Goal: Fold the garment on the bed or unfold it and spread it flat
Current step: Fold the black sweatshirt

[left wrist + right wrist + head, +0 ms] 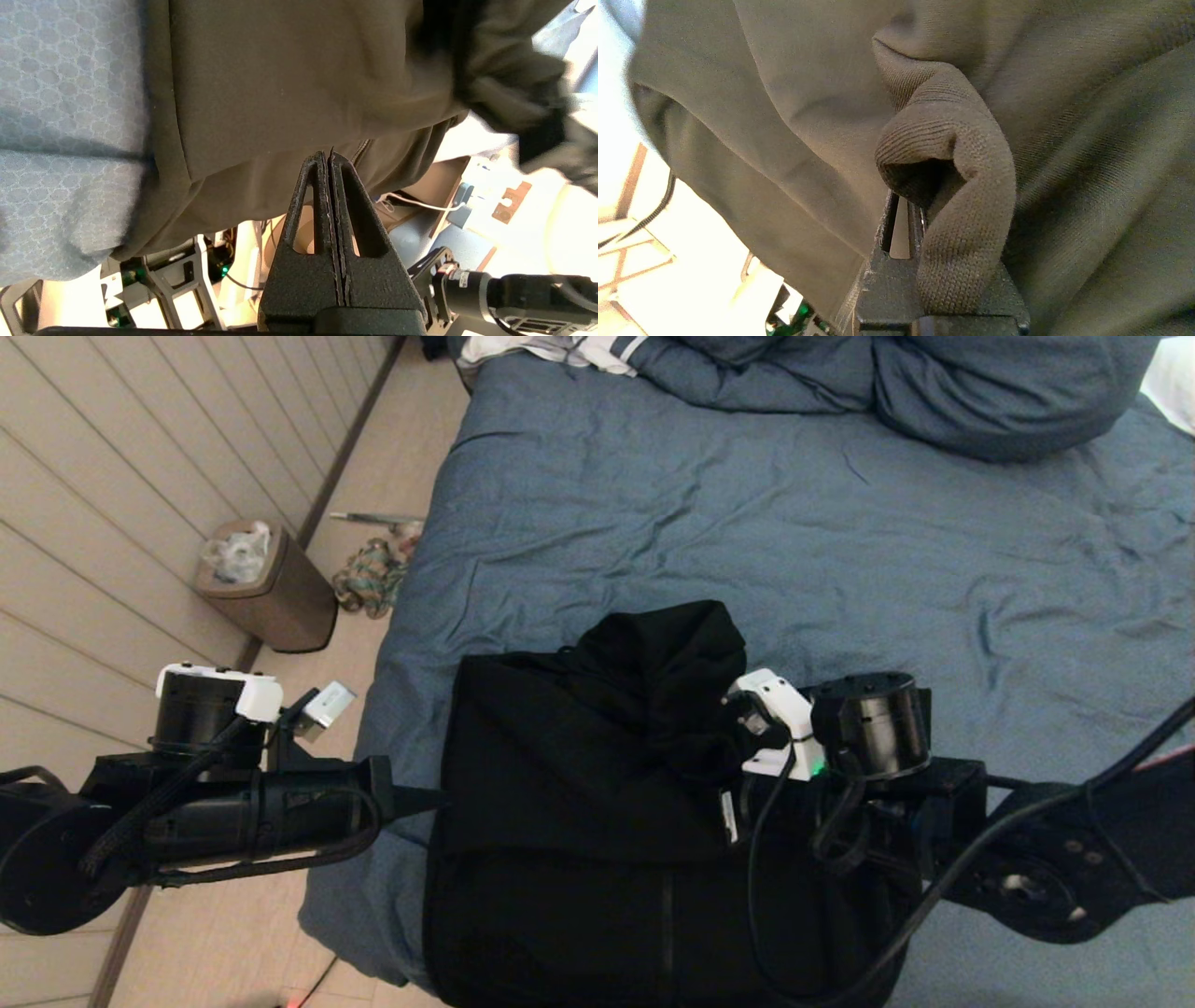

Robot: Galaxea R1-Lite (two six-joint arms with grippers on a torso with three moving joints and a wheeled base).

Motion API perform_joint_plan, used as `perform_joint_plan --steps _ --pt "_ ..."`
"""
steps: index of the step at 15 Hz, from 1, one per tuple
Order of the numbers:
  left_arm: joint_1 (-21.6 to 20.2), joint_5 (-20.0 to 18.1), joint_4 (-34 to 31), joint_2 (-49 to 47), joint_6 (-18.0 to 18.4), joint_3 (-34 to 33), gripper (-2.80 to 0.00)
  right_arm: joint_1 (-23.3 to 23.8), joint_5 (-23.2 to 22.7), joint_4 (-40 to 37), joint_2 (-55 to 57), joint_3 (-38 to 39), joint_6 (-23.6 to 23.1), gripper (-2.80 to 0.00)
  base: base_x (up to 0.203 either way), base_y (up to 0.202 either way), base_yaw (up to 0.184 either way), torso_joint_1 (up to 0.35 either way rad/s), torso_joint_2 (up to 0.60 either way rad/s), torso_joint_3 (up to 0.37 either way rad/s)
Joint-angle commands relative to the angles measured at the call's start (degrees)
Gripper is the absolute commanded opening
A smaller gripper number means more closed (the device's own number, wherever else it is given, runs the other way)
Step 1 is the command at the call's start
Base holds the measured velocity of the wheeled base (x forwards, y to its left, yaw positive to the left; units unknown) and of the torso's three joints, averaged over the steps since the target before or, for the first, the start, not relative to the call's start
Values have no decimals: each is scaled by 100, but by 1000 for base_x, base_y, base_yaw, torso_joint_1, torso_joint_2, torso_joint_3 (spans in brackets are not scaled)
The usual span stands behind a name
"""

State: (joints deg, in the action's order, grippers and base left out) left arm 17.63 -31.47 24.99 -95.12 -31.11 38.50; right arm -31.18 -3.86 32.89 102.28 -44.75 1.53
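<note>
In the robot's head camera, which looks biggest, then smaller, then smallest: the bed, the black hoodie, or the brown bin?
1. The bed, by far the largest.
2. The black hoodie.
3. The brown bin, smallest, though it stands on the floor farther from the camera.

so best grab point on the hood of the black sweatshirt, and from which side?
Take the hood at its far rounded tip, coming from the far side over open bed. It is the only part bunched up and lying free; the rest of the sweatshirt lies flat except for the raised fold at the right gripper.
</note>
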Motion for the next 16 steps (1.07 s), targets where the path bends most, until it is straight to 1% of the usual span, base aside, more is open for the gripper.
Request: perform_joint_plan --steps 1,3,4,6,8,9,11,14,16 --pt "3 -17 15 3 -18 0 -280 -37 -19 306 544 134 -35 -280 0 0 0 0 0 0" --pt "3 -17 15 -6 -9 75 -280 -56 -37 862 757 311 -117 -280 0 0 0 0 0 0" --pt "5 -14 16 -36 -4 219 -280 -50 -44 1097 790 363 -118 -280 0 0 0 0 0 0" --pt "115 -1 -140 -67 -20 814 -280 -46 -51 1228 802 431 -109 -280 0 0 0 0 0 0" --pt "368 5 -663 -109 -28 1674 -280 -46 -54 1238 802 510 -100 -280 0 0 0 0 0 0" --pt "548 -4 -1042 -191 -21 2197 -280 -46 -56 1287 811 531 -84 -280 0 0 0 0 0 0" --pt "1097 -30 -1598 -627 -14 3084 -280 -41 -54 1546 812 612 -67 -280 0 0 0 0 0 0" --pt "1768 -12 -1789 -1536 -61 3727 -280 -43 -54 1681 765 764 -77 -280 0 0 0 0 0 0" --pt "2063 3 -1808 -1959 -132 4082 -280 -46 -54 1686 776 837 -83 -280 0 0 0 0 0 0"
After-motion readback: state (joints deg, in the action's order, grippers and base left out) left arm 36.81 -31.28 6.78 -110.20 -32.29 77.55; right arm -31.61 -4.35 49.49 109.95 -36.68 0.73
